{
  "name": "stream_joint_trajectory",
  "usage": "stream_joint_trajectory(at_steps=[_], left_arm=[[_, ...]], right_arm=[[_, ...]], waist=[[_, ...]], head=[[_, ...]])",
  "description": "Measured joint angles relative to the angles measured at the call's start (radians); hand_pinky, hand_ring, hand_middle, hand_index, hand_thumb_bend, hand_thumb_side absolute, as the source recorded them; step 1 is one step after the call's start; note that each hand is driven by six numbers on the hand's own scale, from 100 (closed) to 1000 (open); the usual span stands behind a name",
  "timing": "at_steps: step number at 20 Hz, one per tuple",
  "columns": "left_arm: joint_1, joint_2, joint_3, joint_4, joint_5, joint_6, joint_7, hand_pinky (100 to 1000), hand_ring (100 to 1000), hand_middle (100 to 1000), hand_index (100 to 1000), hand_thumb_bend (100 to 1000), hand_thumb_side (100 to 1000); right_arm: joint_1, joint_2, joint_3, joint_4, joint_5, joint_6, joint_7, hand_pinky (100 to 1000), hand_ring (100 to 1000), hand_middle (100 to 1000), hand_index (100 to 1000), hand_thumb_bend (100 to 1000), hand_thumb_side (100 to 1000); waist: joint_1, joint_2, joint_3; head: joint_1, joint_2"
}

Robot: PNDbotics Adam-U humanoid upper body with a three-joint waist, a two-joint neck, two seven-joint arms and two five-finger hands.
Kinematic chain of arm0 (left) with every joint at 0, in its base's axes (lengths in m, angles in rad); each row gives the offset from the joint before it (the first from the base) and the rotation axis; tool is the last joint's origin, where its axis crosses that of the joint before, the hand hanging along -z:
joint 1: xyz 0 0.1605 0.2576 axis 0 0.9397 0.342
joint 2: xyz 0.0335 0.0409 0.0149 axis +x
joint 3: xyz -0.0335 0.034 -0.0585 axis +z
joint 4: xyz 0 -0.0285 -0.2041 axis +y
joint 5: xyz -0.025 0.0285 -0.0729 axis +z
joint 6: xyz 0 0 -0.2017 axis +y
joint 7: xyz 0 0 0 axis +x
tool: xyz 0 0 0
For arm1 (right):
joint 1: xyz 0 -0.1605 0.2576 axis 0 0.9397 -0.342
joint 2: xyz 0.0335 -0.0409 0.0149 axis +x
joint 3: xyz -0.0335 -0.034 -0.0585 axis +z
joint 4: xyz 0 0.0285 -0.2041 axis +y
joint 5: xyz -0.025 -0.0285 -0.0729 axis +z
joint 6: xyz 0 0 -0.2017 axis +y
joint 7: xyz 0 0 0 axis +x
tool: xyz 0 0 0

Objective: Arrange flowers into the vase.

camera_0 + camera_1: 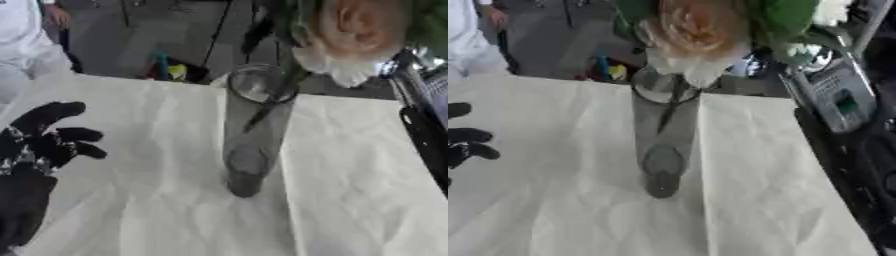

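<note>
Clear glass vase [254, 127] stands upright at tabletop [350, 190] centre on white wrinkled cloth; peach flower [354, 32] sits at 1 o'clock of the vase mouth, bloom just above the rim, dark stem [271, 107] angled down through the opening into the upper part of the glass; second white bloom with green leaves [802, 20] shows at 2 o'clock in the right eye view; left robot hand [44, 140] at 9 o'clock of the vase, well apart, fingers spread and slack, grasping nothing; right arm [424, 125] comes in at 3 o'clock along the edge, its robot hand hidden behind petals and leaves, so cannot tell whether it is clenched on the stem or released; step in hand reads as insertion, stem started but bloom not yet settled; next move likely calls for lowering the stem straight down the bore; risk: tall narrow vase could tip if the stem drags sideways on the rim.
</note>
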Motion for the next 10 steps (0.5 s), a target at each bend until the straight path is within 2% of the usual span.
stream_joint_trajectory(at_steps=[10], left_arm=[[0.0, 0.0, -0.005, 0.0, -0.002, 0.005, -0.003, 644, 728, 826, 891, 158, 1000]], right_arm=[[-0.039, -0.008, 0.018, 0.097, 0.01, -0.013, -0.008, 986, 850, 765, 899, 263, 1000]], waist=[[-0.009, 0.0, 0.003]], head=[[-0.008, -0.001]])
